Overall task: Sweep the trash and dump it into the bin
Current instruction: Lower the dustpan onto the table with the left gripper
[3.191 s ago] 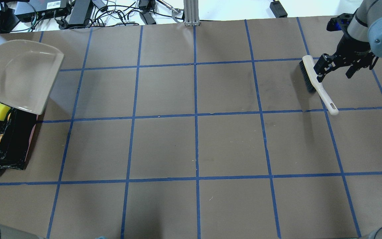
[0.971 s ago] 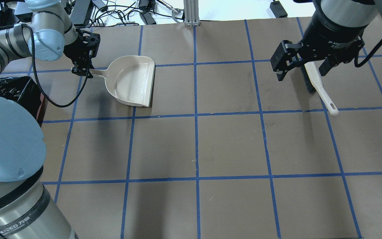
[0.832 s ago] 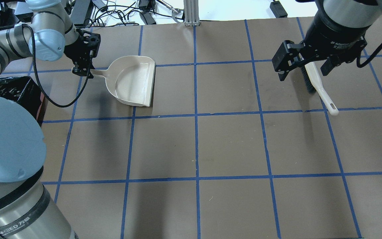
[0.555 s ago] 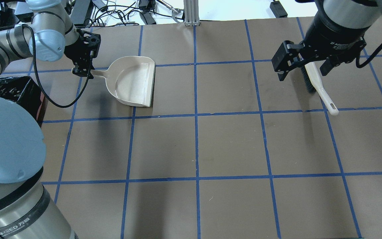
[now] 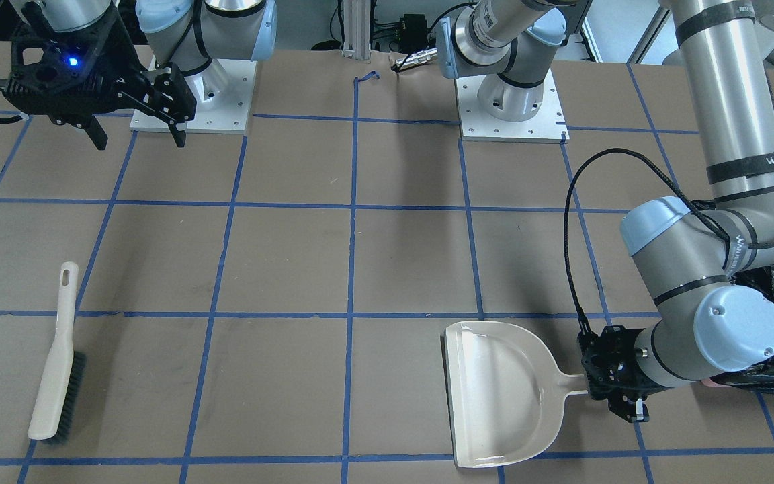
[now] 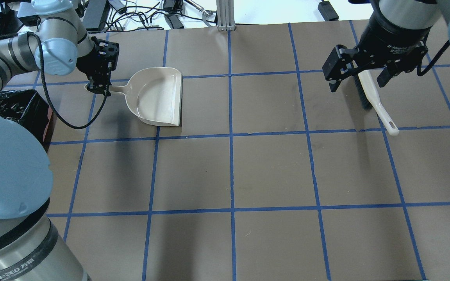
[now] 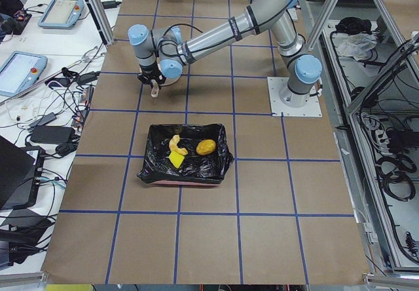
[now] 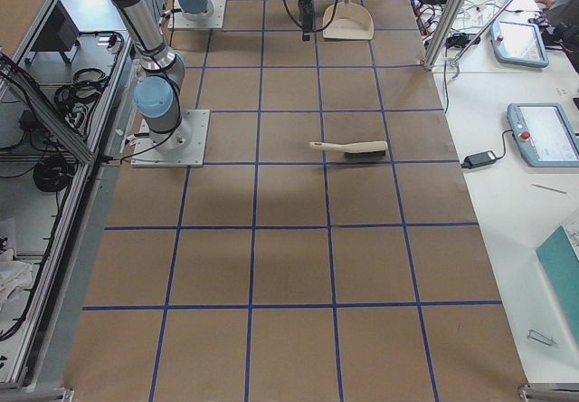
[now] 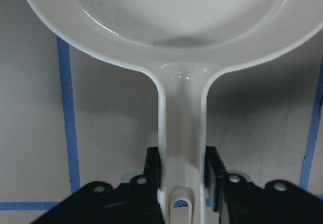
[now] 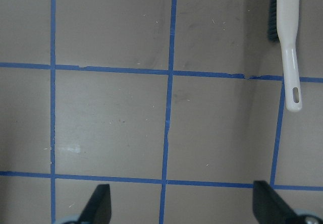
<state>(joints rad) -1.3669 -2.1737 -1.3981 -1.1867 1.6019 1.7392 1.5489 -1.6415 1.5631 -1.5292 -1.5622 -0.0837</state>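
The bin (image 7: 221,168), lined with black plastic, holds the trash: an orange-brown lump (image 7: 206,147), a pale crescent slice (image 7: 175,144) and a yellow sponge (image 7: 175,162). Only its edge shows in the overhead view (image 6: 18,107). The beige dustpan (image 6: 158,97) lies flat and empty on the table. My left gripper (image 6: 99,85) is shut on the dustpan's handle (image 9: 181,128), with one finger on each side. My right gripper (image 6: 359,76) is open and empty, raised above the white brush (image 6: 373,101).
The brush (image 5: 58,363) lies alone on the brown table with its handle toward the robot's side. Cables and power bricks (image 6: 131,15) lie beyond the far table edge. The arm bases (image 5: 508,107) stand at the robot's side.
About three seconds ago the dustpan was tilted over the bin; it now lies flat on the table. Over the last second my left gripper shifted slightly at the handle, and my right gripper drifted slightly.
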